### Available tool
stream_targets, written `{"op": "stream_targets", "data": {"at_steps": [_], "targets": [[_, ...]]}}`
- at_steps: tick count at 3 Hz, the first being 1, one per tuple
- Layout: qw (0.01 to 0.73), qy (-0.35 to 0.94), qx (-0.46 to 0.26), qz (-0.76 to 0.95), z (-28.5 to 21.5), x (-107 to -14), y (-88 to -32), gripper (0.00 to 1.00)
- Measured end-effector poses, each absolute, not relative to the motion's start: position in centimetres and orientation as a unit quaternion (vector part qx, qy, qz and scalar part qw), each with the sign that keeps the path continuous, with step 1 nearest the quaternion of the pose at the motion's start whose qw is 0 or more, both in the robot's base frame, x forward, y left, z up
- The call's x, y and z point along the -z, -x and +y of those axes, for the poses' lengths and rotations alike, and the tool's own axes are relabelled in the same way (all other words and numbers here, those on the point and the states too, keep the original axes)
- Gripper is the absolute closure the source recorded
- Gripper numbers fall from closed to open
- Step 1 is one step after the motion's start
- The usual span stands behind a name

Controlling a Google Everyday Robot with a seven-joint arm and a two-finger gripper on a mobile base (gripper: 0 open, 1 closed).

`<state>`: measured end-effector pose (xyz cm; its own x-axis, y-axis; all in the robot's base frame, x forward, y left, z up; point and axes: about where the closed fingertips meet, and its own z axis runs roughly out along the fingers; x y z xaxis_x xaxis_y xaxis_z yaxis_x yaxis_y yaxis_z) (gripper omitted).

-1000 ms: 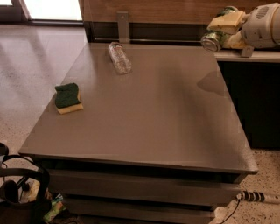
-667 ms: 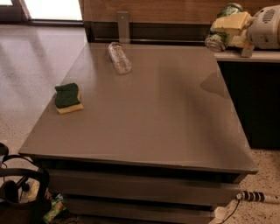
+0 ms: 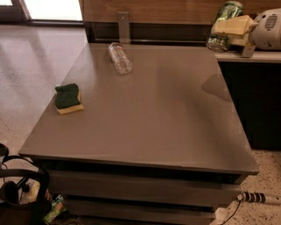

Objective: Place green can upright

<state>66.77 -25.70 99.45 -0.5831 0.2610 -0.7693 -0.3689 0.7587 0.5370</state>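
Gripper [image 3: 229, 29] hung in the air beyond the far right corner of the table [image 3: 145, 114], clamped round the middle of the can [image 3: 228, 11], which was tilted only slightly, probably so its base could land flat. A bottle [image 3: 120, 58] lay toppled near the far edge, and a sponge [image 3: 67, 98] sat at the left.

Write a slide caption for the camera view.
Hand holds the tilted green can near the table's far right corner; clear bottle lies on its side, sponge near left edge.

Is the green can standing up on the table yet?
No, not yet. The green can is tilted in the air, clamped in the gripper by the far right corner of the table.
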Motion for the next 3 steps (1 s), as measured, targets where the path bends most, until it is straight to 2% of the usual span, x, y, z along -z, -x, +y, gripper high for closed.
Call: {"op": "stream_targets", "data": {"at_steps": [2,3], "targets": [[0.462,0.06,-0.346,0.814,-25.4,-99.7,-66.8,1.0],[0.482,0.145,-0.346,0.792,-24.5,-100.6,-66.9,1.0]]}}
